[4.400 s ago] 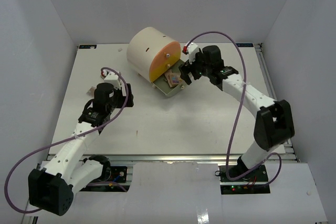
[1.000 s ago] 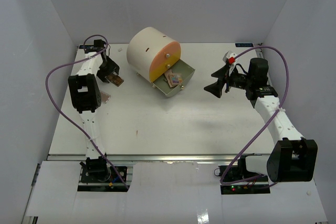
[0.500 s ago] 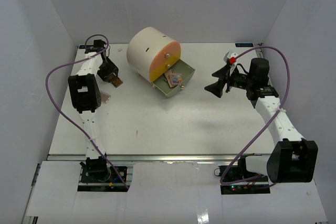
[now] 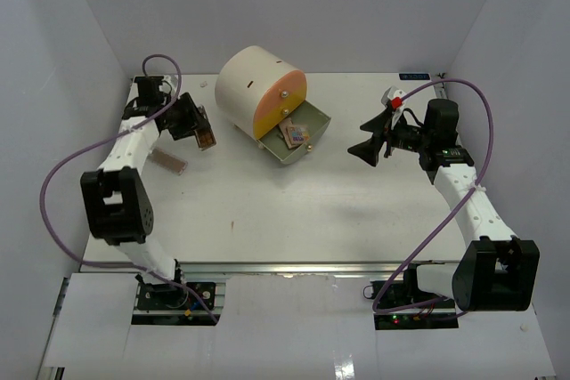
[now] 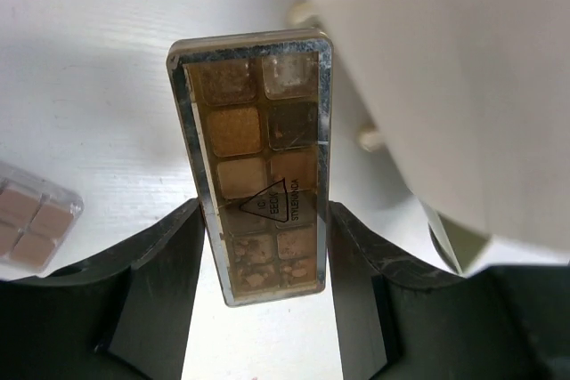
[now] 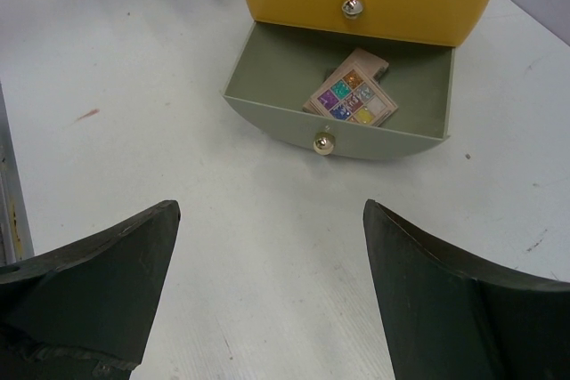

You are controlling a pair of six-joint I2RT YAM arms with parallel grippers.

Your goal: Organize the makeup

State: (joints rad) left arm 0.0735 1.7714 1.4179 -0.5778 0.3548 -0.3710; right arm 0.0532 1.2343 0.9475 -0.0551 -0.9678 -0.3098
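Left of the drawer unit (image 4: 249,77), the left gripper (image 5: 263,213) pinches 1 tan palette (image 5: 254,131) by its long edges and should carry it level over its open drawer (image 6: 285,68) before letting go; the right gripper (image 6: 267,211) hangs spread, right of the unit.

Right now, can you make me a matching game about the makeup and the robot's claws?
1. long brown-shaded palette with silver rim
2. small square rainbow-coloured palette
3. flat pinkish-tan palette
4. right gripper

A. lying on the white table
B. open, holding nothing
C. inside the open grey-green drawer
D. clamped in the left gripper

Pairs: 1-D, 2-C, 3-A, 4-B
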